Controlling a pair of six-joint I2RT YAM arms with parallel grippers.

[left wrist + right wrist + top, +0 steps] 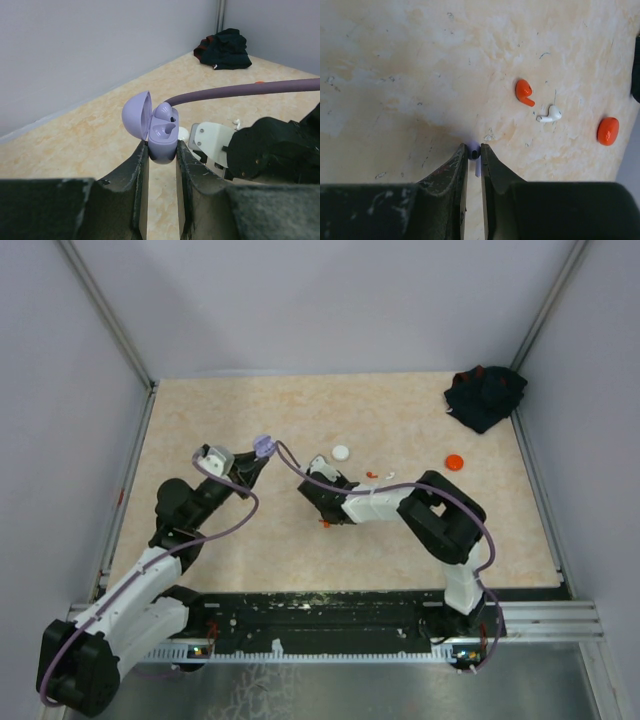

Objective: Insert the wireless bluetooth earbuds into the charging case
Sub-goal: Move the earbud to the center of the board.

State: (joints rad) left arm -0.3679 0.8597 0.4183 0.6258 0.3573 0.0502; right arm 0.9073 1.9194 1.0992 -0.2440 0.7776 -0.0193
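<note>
- Top view: left gripper [261, 451] holds the lavender case [263, 444] up off the table [200, 420], left of centre. Right gripper [326, 518] points down at mid-table, and its load is too small to resolve here. Orange earbud [372, 474] and white earbud [390, 475] lie near each other, right of it. White disc [341, 452], orange disc [456, 461] and dark cloth [485, 395] sit further back.
- Left wrist: left gripper [161, 155] is clamped on the base of the lavender case [162, 140]. The case is upright, with the lid swung open to the left and the wells facing the camera. Its bottom is hidden between the fingers. Can't tell if the upper well is filled. Purple cable [240, 91] runs behind it.
- Right wrist: right gripper [474, 151] is pinched on the purple earbud [475, 153]. Its long axis runs along the fingers, dark tip at the fingertip end, stem mostly hidden between them. Contact with the table is unclear. The orange earbud [524, 92] has its stem pointing lower right. The white earbud [550, 114] lies near horizontal, stem left. The orange disc [607, 131] lies further right.
</note>
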